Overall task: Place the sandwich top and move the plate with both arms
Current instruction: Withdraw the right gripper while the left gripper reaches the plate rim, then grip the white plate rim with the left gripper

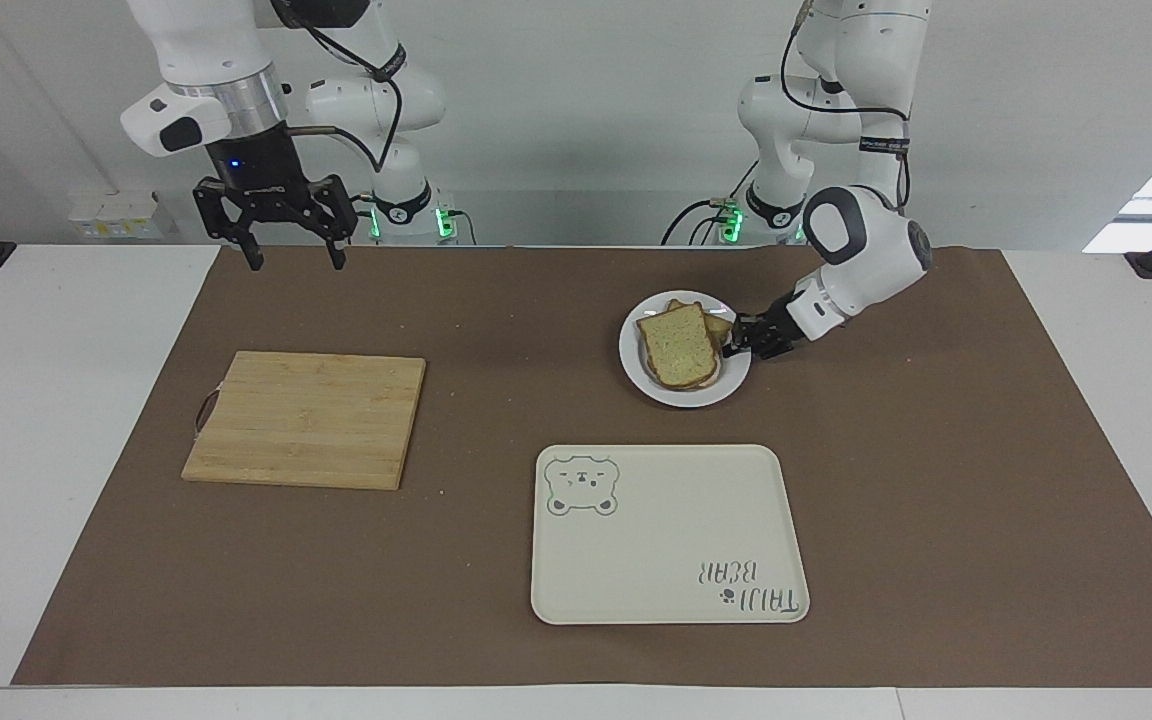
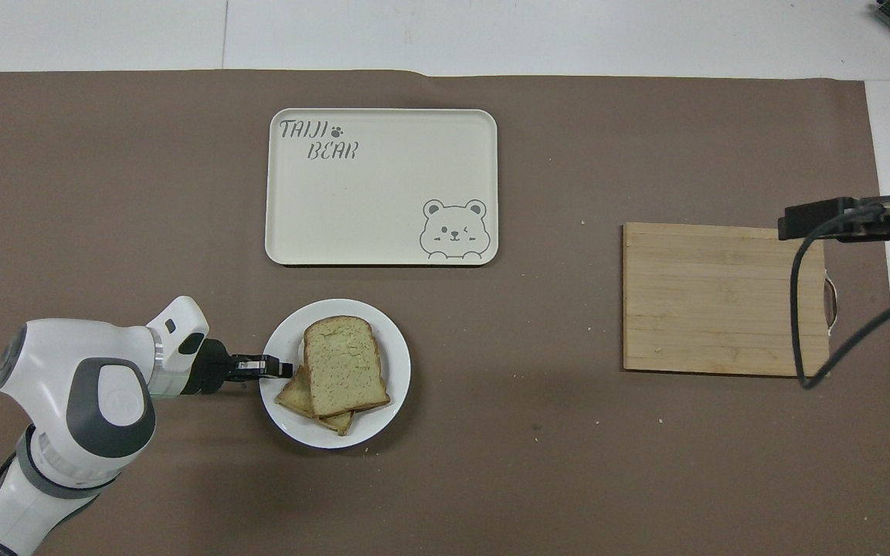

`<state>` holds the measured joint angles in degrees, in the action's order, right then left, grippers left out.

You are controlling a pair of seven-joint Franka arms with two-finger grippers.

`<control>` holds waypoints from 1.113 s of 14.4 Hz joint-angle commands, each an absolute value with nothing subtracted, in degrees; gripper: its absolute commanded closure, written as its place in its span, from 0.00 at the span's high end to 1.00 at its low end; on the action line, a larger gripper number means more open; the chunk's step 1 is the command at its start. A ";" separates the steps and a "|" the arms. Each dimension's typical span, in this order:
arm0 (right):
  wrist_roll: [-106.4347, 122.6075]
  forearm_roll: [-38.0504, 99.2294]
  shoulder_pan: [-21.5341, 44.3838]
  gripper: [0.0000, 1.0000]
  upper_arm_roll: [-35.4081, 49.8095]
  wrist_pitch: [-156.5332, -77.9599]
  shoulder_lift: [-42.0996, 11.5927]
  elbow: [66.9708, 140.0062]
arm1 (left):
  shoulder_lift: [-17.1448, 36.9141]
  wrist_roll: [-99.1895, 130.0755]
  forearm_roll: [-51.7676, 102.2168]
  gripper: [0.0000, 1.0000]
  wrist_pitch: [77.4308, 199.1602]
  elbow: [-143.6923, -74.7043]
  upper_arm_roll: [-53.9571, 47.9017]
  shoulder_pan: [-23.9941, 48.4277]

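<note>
With bread [image 1: 678, 345] set on the plate [image 1: 731, 385], left gripper [image 1: 742, 342] jaws clench its rim, arm-side; right gripper [image 1: 284, 218] gapes, raised over the cutting board.

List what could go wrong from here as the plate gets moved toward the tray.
1. The left end effector is shut on only one edge of the plate, so the plate could tilt or slip when lifted.
2. The bread slice lies loose and askew on the toast slice beneath; a jerk might slide it off.
3. The right end effector hangs open, away from the plate, giving no support.
</note>
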<state>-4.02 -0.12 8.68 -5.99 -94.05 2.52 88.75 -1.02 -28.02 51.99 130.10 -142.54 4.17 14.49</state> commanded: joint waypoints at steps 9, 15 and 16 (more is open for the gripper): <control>-2.37 0.09 4.31 1.00 -6.33 -89.04 4.57 90.44 | -0.44 -41.84 65.91 0.00 115.33 -137.56 4.04 5.19; -1.23 0.09 3.60 1.00 -6.33 -87.54 4.75 91.23 | 8.78 -40.70 64.08 0.00 112.41 -121.32 4.13 4.39; -1.23 0.09 3.60 1.00 -6.24 -87.45 4.75 91.23 | 10.79 -38.61 63.12 0.00 112.50 -118.24 4.13 4.66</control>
<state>-2.82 -0.12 4.26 -6.62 -87.74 3.38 89.74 5.99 -40.53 64.13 114.13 -125.30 4.39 4.97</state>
